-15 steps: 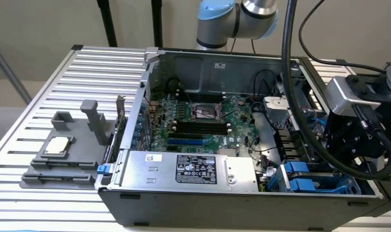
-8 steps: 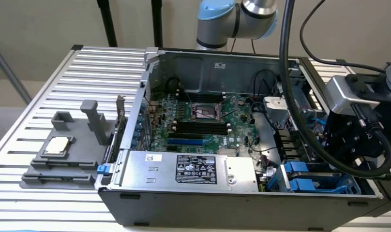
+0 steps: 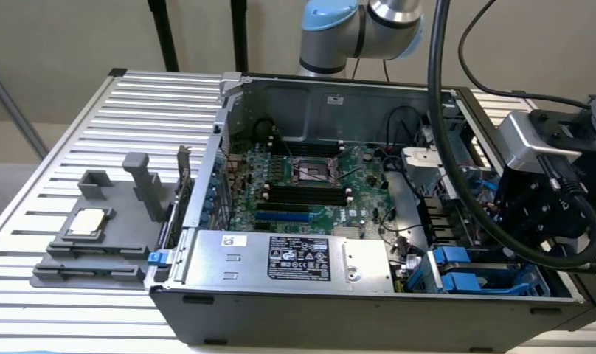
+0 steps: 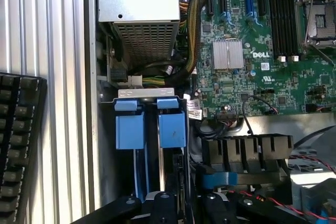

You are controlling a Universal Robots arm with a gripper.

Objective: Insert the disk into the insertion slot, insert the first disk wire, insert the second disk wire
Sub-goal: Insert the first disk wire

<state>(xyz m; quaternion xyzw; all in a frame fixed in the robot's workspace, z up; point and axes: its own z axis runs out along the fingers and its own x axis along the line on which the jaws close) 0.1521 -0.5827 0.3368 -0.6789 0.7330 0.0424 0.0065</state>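
Observation:
The insertion slot point(image 4: 144, 93) is a grey metal bay in the case's corner, beside the power supply. Two bright blue plastic tabs point(image 4: 130, 131) point(image 4: 171, 128) stand in it side by side, with a thin grey plate point(image 4: 159, 150) edge-on between them. I cannot tell whether that plate is the disk; no white label shows. My gripper point(image 4: 163, 208) hangs directly over the bay, close to the blue tabs. In the exterior view the bay point(image 3: 470, 273) lies at the case's near corner on the exterior view's right, and the gripper point(image 3: 539, 221) hovers just above it.
The large silver power supply box point(image 3: 288, 258) point(image 4: 139, 3) adjoins the bay. The motherboard point(image 3: 308, 184) fills the case floor. A row of black connectors point(image 4: 247, 153) and red wires point(image 4: 315, 163) lie beside the bay. A black keyboard point(image 4: 18, 140) and a grey fixture point(image 3: 91, 236) sit outside the case.

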